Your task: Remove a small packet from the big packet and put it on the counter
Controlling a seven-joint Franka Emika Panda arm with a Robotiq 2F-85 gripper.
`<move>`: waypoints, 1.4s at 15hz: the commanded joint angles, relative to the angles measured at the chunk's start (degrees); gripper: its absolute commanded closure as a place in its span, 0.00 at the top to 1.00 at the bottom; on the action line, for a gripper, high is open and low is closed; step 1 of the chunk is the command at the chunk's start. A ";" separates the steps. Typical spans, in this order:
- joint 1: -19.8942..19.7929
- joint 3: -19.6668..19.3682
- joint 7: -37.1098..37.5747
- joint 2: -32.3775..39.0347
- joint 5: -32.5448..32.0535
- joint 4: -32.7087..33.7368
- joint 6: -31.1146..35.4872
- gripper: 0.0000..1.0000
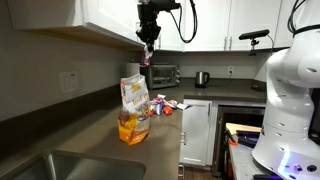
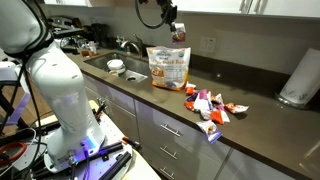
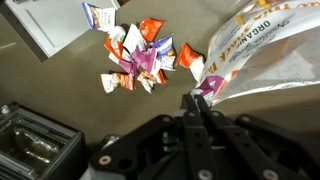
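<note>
While my gripper [image 1: 147, 52] hangs high in the upper middle of the frame in an exterior view, I can see a small packet [image 1: 146, 60] dangling from its tips, clear above the big packet [image 1: 134, 108]. That bag stands upright on the table [image 1: 90, 130] in the middle of the picture, with a scatter of small packets [image 1: 163, 104] lying just to its right. So I judge the removal to be done: the packet is out of the bag and in the air, not touching anything.

Turning to the opposite exterior view, I find the gripper [image 2: 176, 24] near the top centre, clenched on the small packet [image 2: 178, 33], which hangs above and a little right of the big packet [image 2: 167, 68]. The loose packets [image 2: 210, 104] lie on the table [image 2: 270, 135] to the right of centre, right beside the bag.

From the wrist view, the gripper [image 3: 203, 100] fingers meet on the purple-and-white small packet [image 3: 206, 88] at the middle of the frame. The big packet [image 3: 265, 50] fills the upper right, and the pile [image 3: 140, 58] sits upper left of centre on the table [image 3: 60, 95].

What is left, as I judge it: carry the packet sideways to bare table, lower it, and release.
</note>
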 commanded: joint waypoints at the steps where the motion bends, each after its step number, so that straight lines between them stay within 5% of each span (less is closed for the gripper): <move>1: -1.58 -0.17 0.14 1.17 -2.20 -2.32 1.20 0.01; 11: -3.54 -3.10 2.85 5.55 -4.41 -16.01 21.50 0.01; 21: -3.66 -4.12 5.74 10.26 -5.23 -23.28 28.83 0.01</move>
